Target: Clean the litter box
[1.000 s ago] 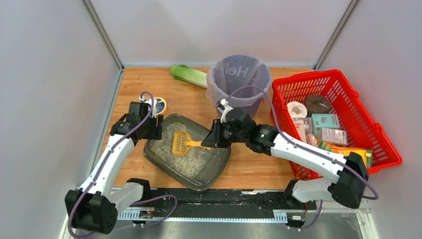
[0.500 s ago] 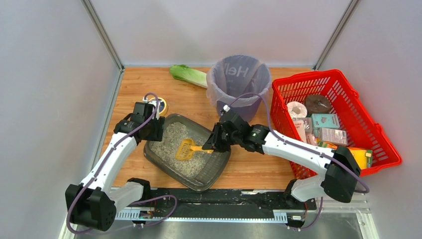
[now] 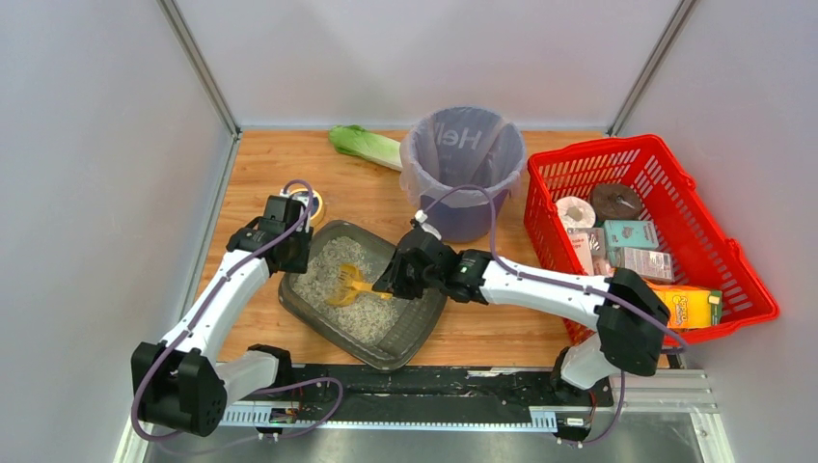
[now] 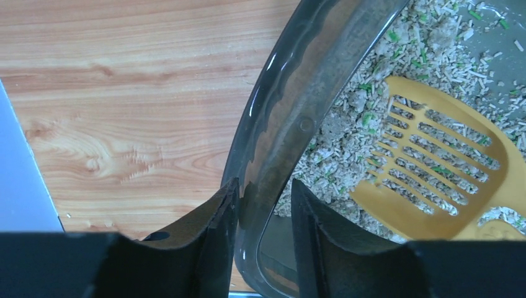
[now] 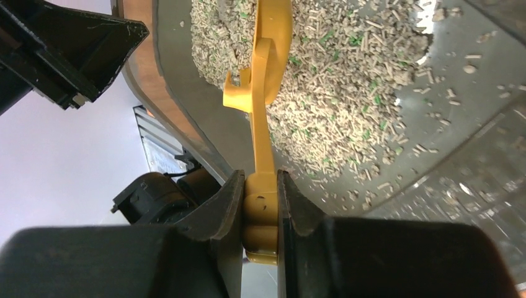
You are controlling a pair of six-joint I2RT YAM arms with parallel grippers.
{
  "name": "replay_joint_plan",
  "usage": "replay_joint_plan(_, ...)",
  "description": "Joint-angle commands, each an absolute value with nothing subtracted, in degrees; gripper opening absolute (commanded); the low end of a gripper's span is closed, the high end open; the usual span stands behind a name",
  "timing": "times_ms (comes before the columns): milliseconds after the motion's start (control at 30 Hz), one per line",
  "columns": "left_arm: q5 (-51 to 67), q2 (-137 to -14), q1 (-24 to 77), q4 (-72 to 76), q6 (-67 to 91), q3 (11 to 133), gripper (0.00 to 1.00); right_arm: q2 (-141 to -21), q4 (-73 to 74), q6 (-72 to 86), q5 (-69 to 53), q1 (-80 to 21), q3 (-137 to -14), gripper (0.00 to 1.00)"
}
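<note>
Down at about eight o'clock from the middle of the wooden table (image 3: 482,333), seen from overhead, sits the litter box (image 3: 405,333), a shallow dark grey tray lying at a slant, with pale granular litter heaped toward its far-left half and bare floor showing toward five o'clock. And both arms are on it! The left gripper (image 3: 289,253) is at the box's ten o'clock edge. On the left wrist view the left gripper (image 4: 263,205) straddles the glossy rim of the litter box (image 4: 291,81), one finger outside over the wood, the other inside above the litter. The jaws stand narrow, and both fingers are still closing on the rim.

Over at the box's two o'clock side, the right gripper (image 3: 391,278) reaches in low. On the right wrist view the right gripper (image 5: 259,186) is clamped tight on the handle of the yellow scoop (image 5: 270,37), fingers flat against both sides. The slotted head of the yellow scoop (image 3: 345,286) lies in the litter near the box's centre, and it shows again in the left wrist view (image 4: 434,161), granules caught in its slots.

Around the box: a purple bag-lined bin (image 3: 463,164) at one o'clock, a red basket (image 3: 743,280) of packaged goods at three o'clock, a leafy green vegetable (image 3: 365,145) at eleven o'clock, and a small round object (image 3: 311,201) just beyond the left gripper, too hidden to identify.
</note>
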State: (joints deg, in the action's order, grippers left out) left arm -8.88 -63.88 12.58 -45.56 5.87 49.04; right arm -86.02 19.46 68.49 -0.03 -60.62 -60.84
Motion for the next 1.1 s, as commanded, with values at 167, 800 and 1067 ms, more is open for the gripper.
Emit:
replay_joint_plan(167, -6.3, -64.7, 13.1, -45.9, 6.0, 50.4, 0.41, -96.5, 10.2, 72.4, 12.6, -63.4, -54.7, 0.0)
replay_joint_plan(800, -6.4, -62.5, 13.2, -46.0, 6.0, 50.1, 0.41, -98.3, -40.3, 61.4, 7.9, -63.9, -31.9, 0.0)
replay_joint_plan(1067, -7.3, -59.9, 13.2, -45.2, 5.8, 49.6, 0.44, -89.7, -43.3, 65.0, 11.7, -63.9, -27.0, 0.0)
